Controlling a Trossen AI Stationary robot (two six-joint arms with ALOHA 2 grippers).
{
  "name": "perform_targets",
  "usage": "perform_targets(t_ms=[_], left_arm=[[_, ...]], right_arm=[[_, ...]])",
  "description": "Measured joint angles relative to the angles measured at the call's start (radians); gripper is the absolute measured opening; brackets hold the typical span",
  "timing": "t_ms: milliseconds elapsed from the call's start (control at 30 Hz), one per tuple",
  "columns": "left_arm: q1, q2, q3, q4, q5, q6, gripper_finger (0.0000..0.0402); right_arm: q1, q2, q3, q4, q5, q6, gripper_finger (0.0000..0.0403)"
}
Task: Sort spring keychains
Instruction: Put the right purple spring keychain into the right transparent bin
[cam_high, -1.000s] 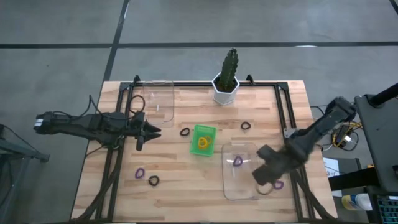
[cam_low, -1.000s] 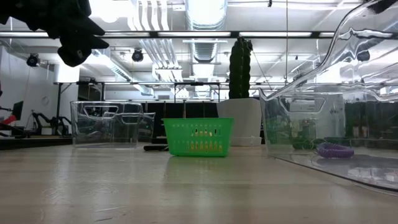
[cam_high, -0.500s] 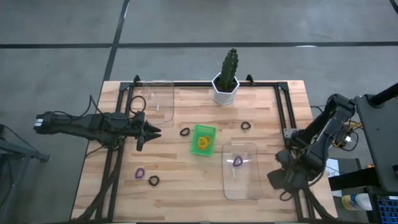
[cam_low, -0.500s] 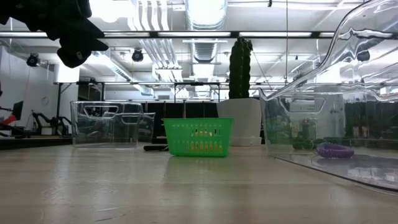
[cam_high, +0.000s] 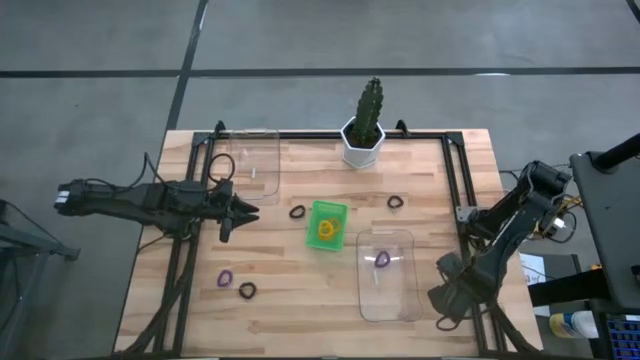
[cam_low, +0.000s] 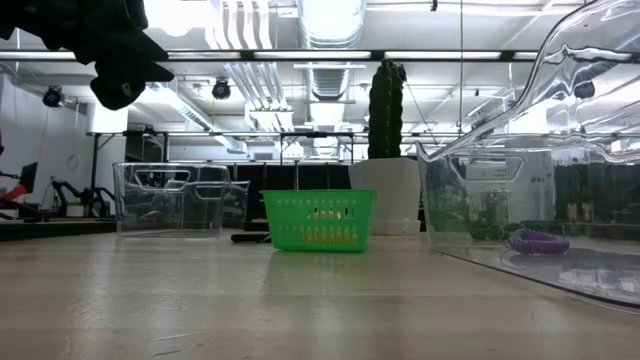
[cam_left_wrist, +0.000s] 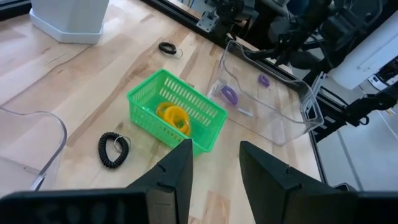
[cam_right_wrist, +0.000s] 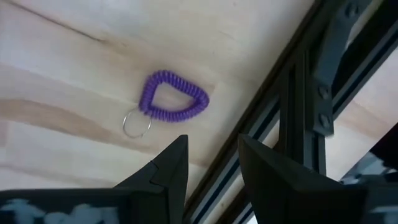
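Note:
The spring keychains lie scattered. Orange ones (cam_high: 326, 229) sit in the green bin (cam_high: 337, 212). A purple one (cam_high: 382, 259) lies in the near clear bin (cam_high: 388, 300). Another purple one (cam_right_wrist: 174, 102) lies flat on the wood beside the dark right rail, just ahead of my right gripper (cam_right_wrist: 208, 168), which is open, points down and holds nothing. My right gripper (cam_high: 445, 300) covers that keychain in the high view. Black ones (cam_high: 297, 212) (cam_high: 396, 202) (cam_high: 247, 291) and a purple one (cam_high: 225, 278) lie on the table. My left gripper (cam_high: 245, 212) waits open at the left.
A second clear bin (cam_high: 250, 160) stands far left. A cactus in a white pot (cam_high: 362, 140) stands at the far edge. Dark frame rails (cam_high: 462, 190) run along both table sides. Bare wood lies between the bins and the near edge.
My right gripper has gone from above the near clear bin's right corner toward the table's near right corner and down, tipping to point more steeply at the table. It now covers the purple keychain beside the rail in the high view.

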Motion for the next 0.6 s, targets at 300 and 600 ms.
perform_targets(t_ms=[300, 600], left_arm=[[0.000, 0.000, 0.000, 0.002, 0.003, -0.025, 0.0124], [0.000, 0.000, 0.000, 0.001, 0.061, -0.051, 0.0124]], right_arm=[[0.000, 0.039, -0.010, 0.043, 0.019, -0.228, 0.0139], [0.001, 0.006, -0.089, 0.077, 0.015, -0.445, 0.0148]])
